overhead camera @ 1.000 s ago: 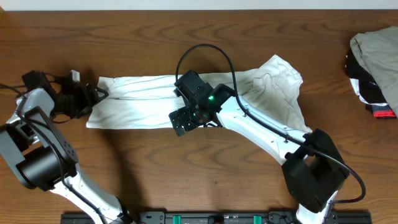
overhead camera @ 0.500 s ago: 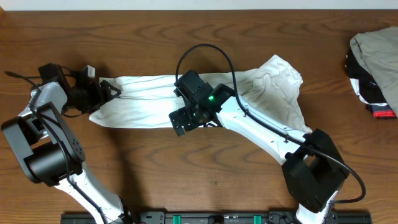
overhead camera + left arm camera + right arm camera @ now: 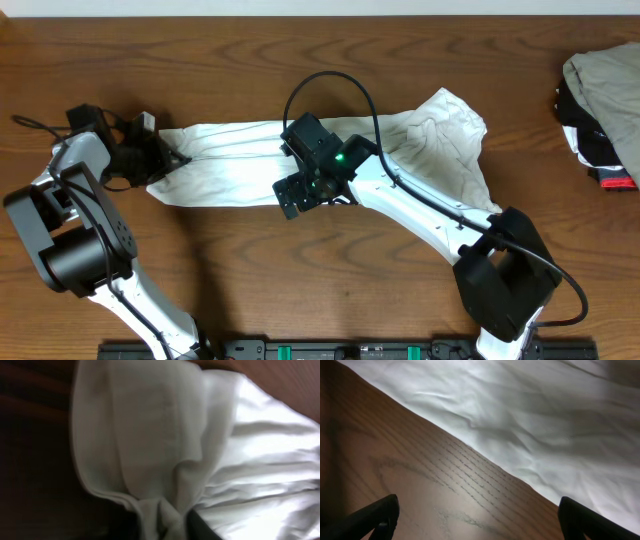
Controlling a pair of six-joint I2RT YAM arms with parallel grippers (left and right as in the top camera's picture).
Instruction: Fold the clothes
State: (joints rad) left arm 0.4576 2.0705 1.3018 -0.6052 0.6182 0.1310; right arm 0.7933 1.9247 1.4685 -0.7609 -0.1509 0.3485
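The clothes, a white wrinkly T-shirt (image 3: pixel 230 165), lie in a long band across the middle of the table, with a looser bunch at the right end (image 3: pixel 450 130). My left gripper (image 3: pixel 170 160) is at the shirt's left end. In the left wrist view a gathered fold of white cloth (image 3: pixel 150 435) runs down between the dark jaws of the left gripper (image 3: pixel 167 525), which are shut on it. My right gripper (image 3: pixel 295 195) hovers over the shirt's front edge at mid-length. It is open, with bare wood between its fingertips (image 3: pixel 382 515), and the shirt (image 3: pixel 530 415) lies just beyond them.
A heap of beige-grey, black and red garments (image 3: pixel 605 110) lies at the table's right edge. Brown wooden table (image 3: pixel 300 290) stretches in front of the shirt. The right arm's black cable (image 3: pixel 330 80) loops over the shirt's middle.
The left gripper moved right onto the shirt's left end and closed on the cloth, bunching that edge slightly inward. The right arm has not moved.
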